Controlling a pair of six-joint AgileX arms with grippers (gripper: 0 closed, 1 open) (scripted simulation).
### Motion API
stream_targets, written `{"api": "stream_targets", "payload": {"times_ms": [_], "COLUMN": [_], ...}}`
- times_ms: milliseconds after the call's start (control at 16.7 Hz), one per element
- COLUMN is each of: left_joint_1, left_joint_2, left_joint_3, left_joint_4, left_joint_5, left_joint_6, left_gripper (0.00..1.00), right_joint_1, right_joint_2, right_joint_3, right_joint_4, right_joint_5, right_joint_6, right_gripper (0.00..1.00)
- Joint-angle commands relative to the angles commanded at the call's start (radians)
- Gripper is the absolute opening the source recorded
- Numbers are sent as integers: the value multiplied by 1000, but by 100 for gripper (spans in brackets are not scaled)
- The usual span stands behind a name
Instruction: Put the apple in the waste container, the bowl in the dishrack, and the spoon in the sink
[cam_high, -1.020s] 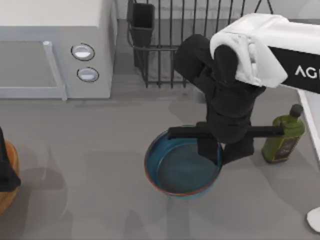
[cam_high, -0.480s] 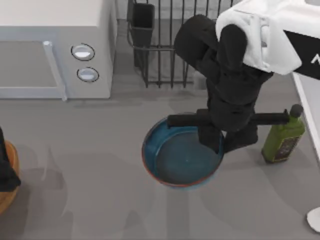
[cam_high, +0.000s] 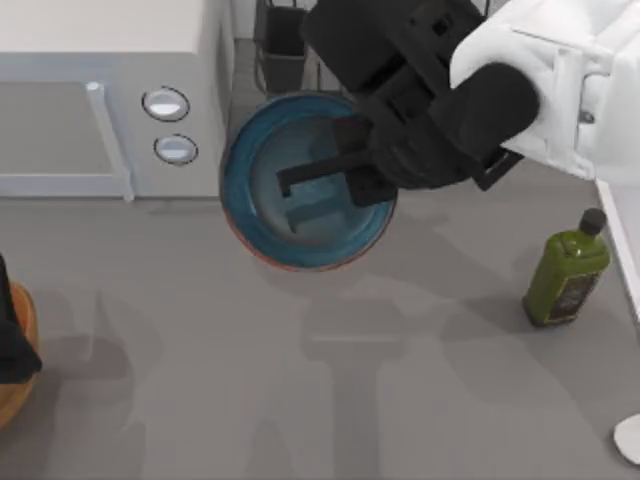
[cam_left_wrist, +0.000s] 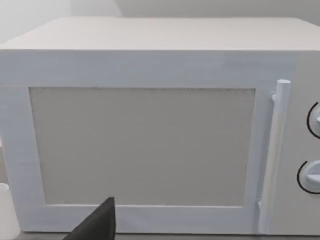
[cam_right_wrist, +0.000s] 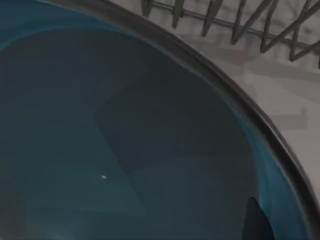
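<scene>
Blue bowl (cam_high: 262, 190) is off the tabletop (cam_high: 330, 380), held up by the right claw (cam_high: 345, 185), which is clamped on its rim on the side toward the right arm. From the top view the bowl hangs between the white microwave (cam_high: 110, 95) and the black dishrack (cam_high: 300, 30), just in front of the rack's cutlery cup (cam_high: 283, 35), overlapping the rack's front edge. Its shadow falls on the grey surface below, so it's clearly airborne and not in the rack yet. Bowl looks tilted, inside facing the camera.

Right wrist view: dark blue inside of the bowl (cam_right_wrist: 125, 140) up close, rim (cam_right_wrist: 235, 95) curving across, dishrack bars (cam_right_wrist: 240, 20) just beyond the rim, one dark fingertip (cam_right_wrist: 257, 220) at the rim.

Left claw: parked at the top view's left edge, a dark piece (cam_high: 12, 330) over the orange-brown waste container (cam_high: 18, 385). Left wrist view faces the microwave door (cam_left_wrist: 142, 145) and handle (cam_left_wrist: 272, 155), with a dark finger (cam_left_wrist: 97, 225) at the picture's edge. Cannot tell whether that claw is wide or narrow.

Green bottle (cam_high: 565, 270) stands upright on the tabletop at the right, well apart from the bowl. White rim of the sink (cam_high: 615, 235) is along the right edge. White rounded spoon tip (cam_high: 630, 438) sits at the lower right corner.
</scene>
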Motion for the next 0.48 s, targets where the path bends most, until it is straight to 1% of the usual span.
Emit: {"api": "stream_targets", "payload": {"times_ms": [300, 480], "left_joint_1": [0, 0], "left_joint_2": [0, 0], "left_joint_3": [0, 0], "left_joint_4": [0, 0], "left_joint_5": [0, 0], "left_joint_6": [0, 0], "left_gripper": [100, 100], "right_joint_1": [79, 105], "right_joint_2": [-100, -198], "right_joint_3": [-34, -54], "right_joint_4": [452, 663], "right_joint_5": [352, 543], "right_joint_6": [-178, -292], "right_gripper": [0, 0]}}
